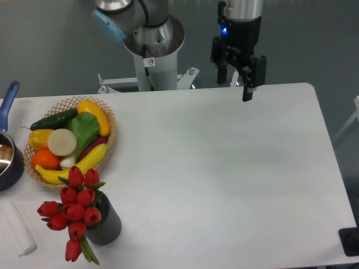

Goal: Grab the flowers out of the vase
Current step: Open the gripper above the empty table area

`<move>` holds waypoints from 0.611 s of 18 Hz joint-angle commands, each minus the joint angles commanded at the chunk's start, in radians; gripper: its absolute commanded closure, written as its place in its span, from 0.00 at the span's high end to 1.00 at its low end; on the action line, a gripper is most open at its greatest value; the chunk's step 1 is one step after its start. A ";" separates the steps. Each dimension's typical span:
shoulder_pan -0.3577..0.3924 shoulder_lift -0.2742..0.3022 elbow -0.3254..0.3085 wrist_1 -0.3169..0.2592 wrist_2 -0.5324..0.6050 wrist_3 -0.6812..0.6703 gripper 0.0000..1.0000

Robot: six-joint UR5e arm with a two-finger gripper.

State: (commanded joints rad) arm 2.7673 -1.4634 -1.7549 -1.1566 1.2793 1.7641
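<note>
The flowers [74,212], a bunch of red tulip buds with green stems, sit in the vase [107,228], a small dark grey ribbed cup near the table's front left corner. The buds lean out to the left over the vase's mouth. My gripper [234,84] hangs at the far edge of the table, right of the arm's base, far from the flowers. Its two black fingers [248,89] point down and stand apart, open, with nothing between them.
A wicker basket [106,120] of colourful fruit and vegetables lies just behind the vase. A dark pot with a blue handle [9,95] is at the left edge. A white block [18,235] lies front left, and a black object [350,241] sits at the front right corner.
</note>
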 joint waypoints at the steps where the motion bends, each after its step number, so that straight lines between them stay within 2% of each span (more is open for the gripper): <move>1: -0.002 0.000 0.000 0.000 0.000 0.000 1.00; 7: -0.005 0.000 -0.005 0.000 -0.015 -0.020 1.00; 11: -0.012 0.018 -0.032 0.008 -0.031 -0.197 1.00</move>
State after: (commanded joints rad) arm 2.7551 -1.4451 -1.7870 -1.1490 1.2487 1.5668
